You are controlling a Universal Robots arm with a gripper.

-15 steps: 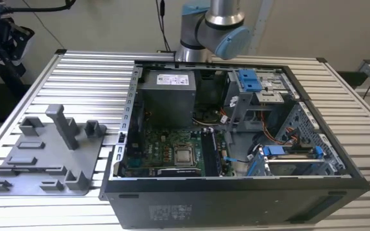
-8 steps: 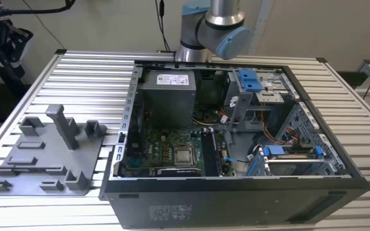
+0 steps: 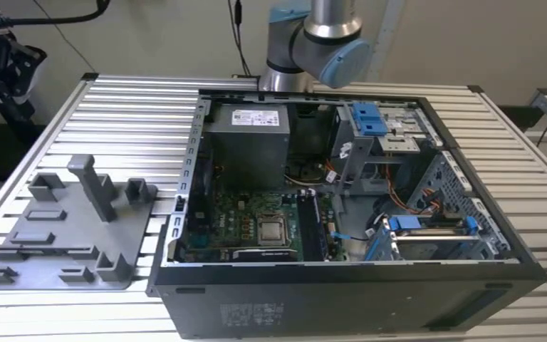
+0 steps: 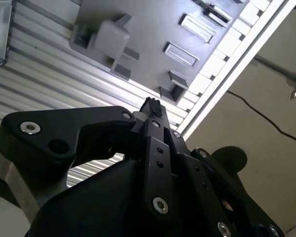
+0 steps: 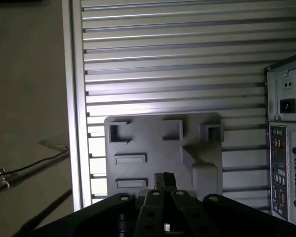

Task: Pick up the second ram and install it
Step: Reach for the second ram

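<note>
In both wrist views my gripper (image 4: 150, 104) (image 5: 164, 178) hangs high above the grey plastic fixture plate (image 4: 153, 29) (image 5: 163, 143), its black fingers drawn together to a point with nothing between them. The fixture plate (image 3: 65, 235) lies on the slatted table at the exterior view's left, with a thin ram stick in one pair of its slots. The second ram stands in those slots. The open computer case (image 3: 350, 285) holds the green motherboard (image 3: 245, 221) on its floor.
The slatted aluminium table (image 3: 131, 128) carries both the fixture and the case. The arm's base (image 3: 316, 43) rises behind the case. The case's rear panel (image 5: 286, 148) stands beside the fixture. A cable (image 5: 29, 168) lies on the floor past the table edge.
</note>
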